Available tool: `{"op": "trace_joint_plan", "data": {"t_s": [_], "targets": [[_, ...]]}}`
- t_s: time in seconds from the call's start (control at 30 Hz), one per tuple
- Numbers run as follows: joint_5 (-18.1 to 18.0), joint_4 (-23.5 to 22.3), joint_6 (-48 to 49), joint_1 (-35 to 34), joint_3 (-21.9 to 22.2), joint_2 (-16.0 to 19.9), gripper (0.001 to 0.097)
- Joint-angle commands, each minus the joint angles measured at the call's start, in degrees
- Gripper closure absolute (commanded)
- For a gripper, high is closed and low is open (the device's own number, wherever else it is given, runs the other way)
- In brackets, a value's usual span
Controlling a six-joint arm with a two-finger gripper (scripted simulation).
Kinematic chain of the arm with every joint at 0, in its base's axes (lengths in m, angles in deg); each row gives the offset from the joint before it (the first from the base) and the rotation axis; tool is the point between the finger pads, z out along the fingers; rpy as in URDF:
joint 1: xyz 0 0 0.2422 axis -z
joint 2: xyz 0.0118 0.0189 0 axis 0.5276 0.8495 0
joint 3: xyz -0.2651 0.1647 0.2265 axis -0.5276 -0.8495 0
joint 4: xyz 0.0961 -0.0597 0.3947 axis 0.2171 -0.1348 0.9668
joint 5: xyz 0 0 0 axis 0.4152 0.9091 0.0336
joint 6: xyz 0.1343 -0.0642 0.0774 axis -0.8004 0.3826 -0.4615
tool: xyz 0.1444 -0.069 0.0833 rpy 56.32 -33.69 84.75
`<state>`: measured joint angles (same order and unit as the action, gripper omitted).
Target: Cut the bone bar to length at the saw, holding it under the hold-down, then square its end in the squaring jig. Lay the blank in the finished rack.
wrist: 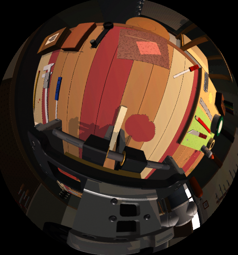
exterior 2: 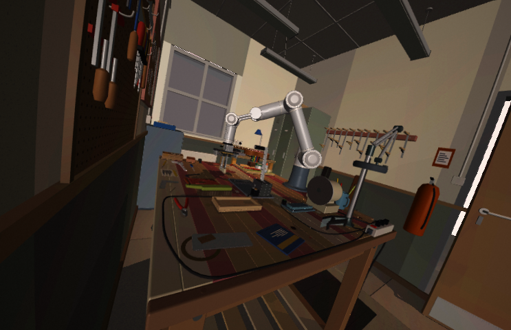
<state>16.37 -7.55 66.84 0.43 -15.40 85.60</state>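
The near end of the pale bone bar [wrist: 118,127] is hidden behind the fingers of my gripper [wrist: 115,155], which is closed on the bar over the far end of the bench. The rest of the bar reaches away over the red and tan planks. From the side camera the gripper [exterior 2: 224,166] hangs low over the bench top below the window, too small to show the bar. The wooden rack tray [exterior 2: 236,203] lies mid-bench, and dark jig blocks [exterior 2: 258,187] stand just behind it.
A window and green lockers stand behind the bench. A cork mat with a pink square [wrist: 143,48], calipers [wrist: 46,80], a blue-handled tool [wrist: 58,89] and a green mat with knives [wrist: 198,128] lie around. A bench grinder [exterior 2: 326,191], lamp stand [exterior 2: 359,186] and black cable [exterior 2: 174,241] occupy the near end.
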Motion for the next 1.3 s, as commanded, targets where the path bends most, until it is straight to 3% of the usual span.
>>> {"op": "trace_joint_plan", "data": {"t_s": [0.0,0.13,1.07,1.27], "targets": [[0.0,0.0,0.0,0.0,0.1,-0.1,0.0896],[0.0,0.0,0.0,0.0,0.1,-0.1,0.0966],[2.6,0.0,0.0,0.0,1.3,-1.5,0.0966],[5.3,0.0,0.0,0.0,2.7,-2.8,0.0966]]}}
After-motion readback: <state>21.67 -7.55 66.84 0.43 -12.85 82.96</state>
